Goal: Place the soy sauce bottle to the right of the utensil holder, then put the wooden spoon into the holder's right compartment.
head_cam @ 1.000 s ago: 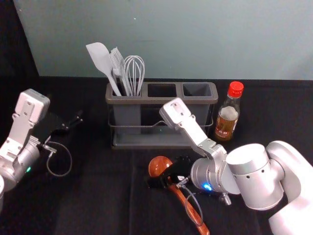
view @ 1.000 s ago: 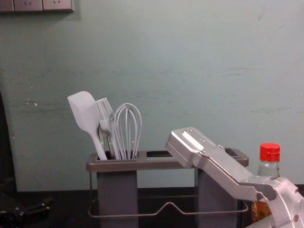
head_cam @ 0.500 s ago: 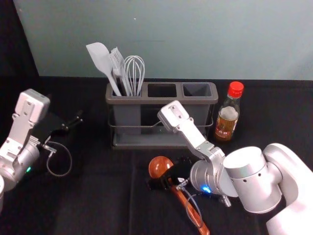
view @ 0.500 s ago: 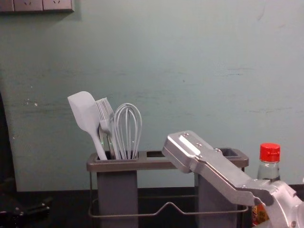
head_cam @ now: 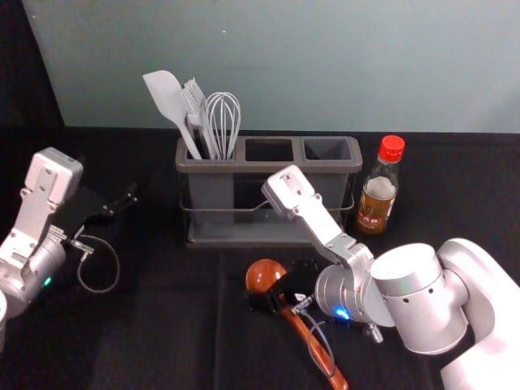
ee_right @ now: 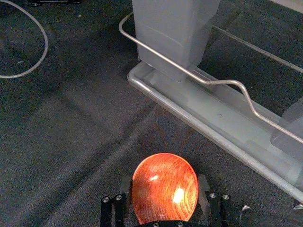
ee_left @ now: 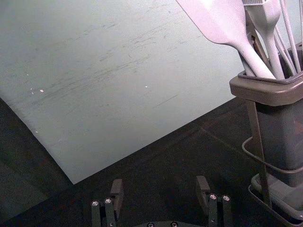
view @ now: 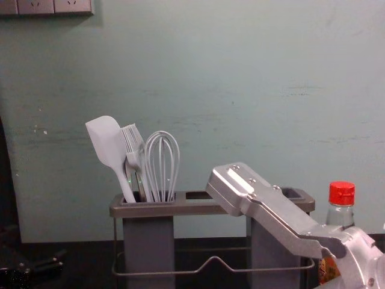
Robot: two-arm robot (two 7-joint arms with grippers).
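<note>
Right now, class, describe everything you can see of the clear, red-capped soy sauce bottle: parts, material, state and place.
The clear, red-capped soy sauce bottle looks like glass. Its cap is on, above a narrow neck, and a brownish label with a pale patch wraps the body. It stands upright on the black cloth, close to the right side of the grey utensil holder; whether they touch is unclear. Nothing grips it. In the chest view, the silvery right arm partly hides it.

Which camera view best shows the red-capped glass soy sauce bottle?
The head view: the bottle stands unobstructed, cap to base. The chest view shows cap and neck, the right arm hiding much below.
</note>
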